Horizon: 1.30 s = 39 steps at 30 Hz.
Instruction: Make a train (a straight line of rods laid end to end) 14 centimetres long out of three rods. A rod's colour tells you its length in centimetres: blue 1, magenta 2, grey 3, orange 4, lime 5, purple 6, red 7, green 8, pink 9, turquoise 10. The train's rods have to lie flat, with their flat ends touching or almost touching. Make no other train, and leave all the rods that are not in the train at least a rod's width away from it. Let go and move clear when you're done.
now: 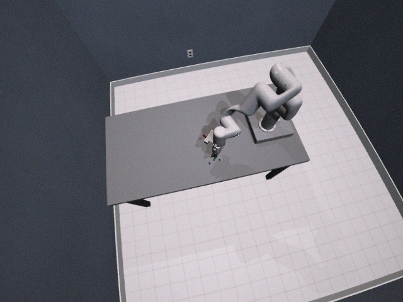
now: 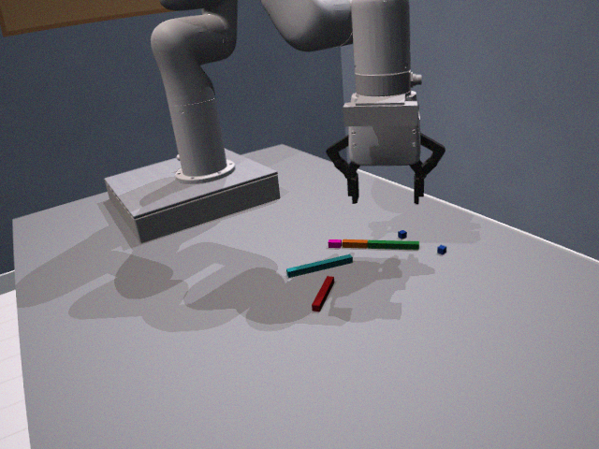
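Note:
A magenta rod [image 2: 334,243], an orange rod [image 2: 354,243] and a green rod [image 2: 392,244] lie flat in one straight line, end to end, on the grey table. My gripper [image 2: 385,197] hangs open and empty well above this line, fingers pointing down. In the far overhead view the gripper [image 1: 217,152] covers most of the rods; the green rod's tip [image 1: 214,158], part of the red rod and the blue cubes show.
A turquoise rod [image 2: 319,266] lies just in front of the line, at an angle. A red rod [image 2: 323,293] lies nearer still. Two blue cubes [image 2: 401,234] [image 2: 441,249] sit near the green rod's right end. The arm's base block [image 2: 193,193] stands at back left.

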### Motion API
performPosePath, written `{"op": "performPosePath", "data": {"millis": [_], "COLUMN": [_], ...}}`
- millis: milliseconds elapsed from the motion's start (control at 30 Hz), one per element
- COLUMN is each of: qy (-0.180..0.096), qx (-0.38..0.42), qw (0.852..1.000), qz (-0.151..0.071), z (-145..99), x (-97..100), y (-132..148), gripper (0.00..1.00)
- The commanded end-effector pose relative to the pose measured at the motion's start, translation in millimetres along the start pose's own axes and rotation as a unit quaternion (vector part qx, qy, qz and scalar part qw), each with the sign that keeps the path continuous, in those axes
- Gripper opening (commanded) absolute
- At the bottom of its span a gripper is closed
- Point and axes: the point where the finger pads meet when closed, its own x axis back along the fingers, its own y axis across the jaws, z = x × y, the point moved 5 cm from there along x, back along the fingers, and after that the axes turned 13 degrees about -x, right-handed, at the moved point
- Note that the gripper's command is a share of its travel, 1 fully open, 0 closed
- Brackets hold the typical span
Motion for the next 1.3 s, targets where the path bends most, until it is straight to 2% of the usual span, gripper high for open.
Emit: {"op": "performPosePath", "data": {"millis": [0, 200, 400, 467, 600, 700, 1267], "qy": [0.001, 0.001, 0.001, 0.001, 0.001, 0.001, 0.001], "qx": [0.084, 0.187, 0.290, 0.290, 0.351, 0.375, 0.384], "qw": [0.996, 0.982, 0.957, 0.957, 0.936, 0.927, 0.923], "qz": [0.002, 0.002, 0.002, 0.002, 0.002, 0.002, 0.002], "z": [0.4, 0.5, 0.7, 0.7, 0.7, 0.8, 0.8], "x": [-0.9, -3.7, -6.5, -6.5, -8.3, -9.0, -9.2], "y": [0.1, 1.7, 3.3, 3.3, 4.4, 4.8, 4.9], "gripper": [1.00, 1.00, 1.00, 1.00, 1.00, 1.00, 1.00]}}
